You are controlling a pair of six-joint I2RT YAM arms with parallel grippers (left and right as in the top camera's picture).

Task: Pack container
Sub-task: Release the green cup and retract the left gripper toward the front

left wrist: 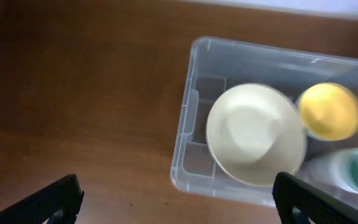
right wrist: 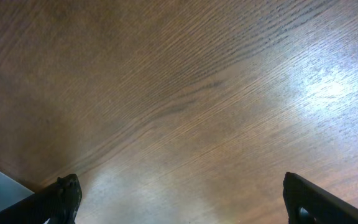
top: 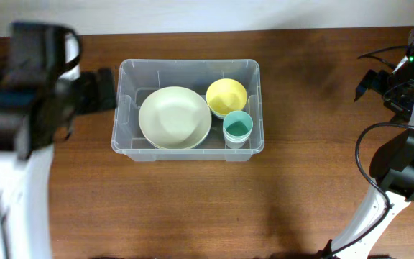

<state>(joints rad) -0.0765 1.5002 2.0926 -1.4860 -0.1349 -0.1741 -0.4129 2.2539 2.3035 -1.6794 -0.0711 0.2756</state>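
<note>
Two tools, both spread wide, nothing pinched between the fingers. Closest in, the left tool (left wrist: 179, 208), just beside the short left wall of the container (top: 192, 152) (wrist view somewhat blurred). Well apart to the container's right, the right tool (right wrist: 188, 202), above bare brown table (top: 300, 194). Inside the container: a pale green bowl (top: 175, 117) filling the left half, a yellow bowl (top: 226, 96) toward the far right corner, a teal cup (top: 238, 128) upright at the near right, just beside both bowls.
</note>
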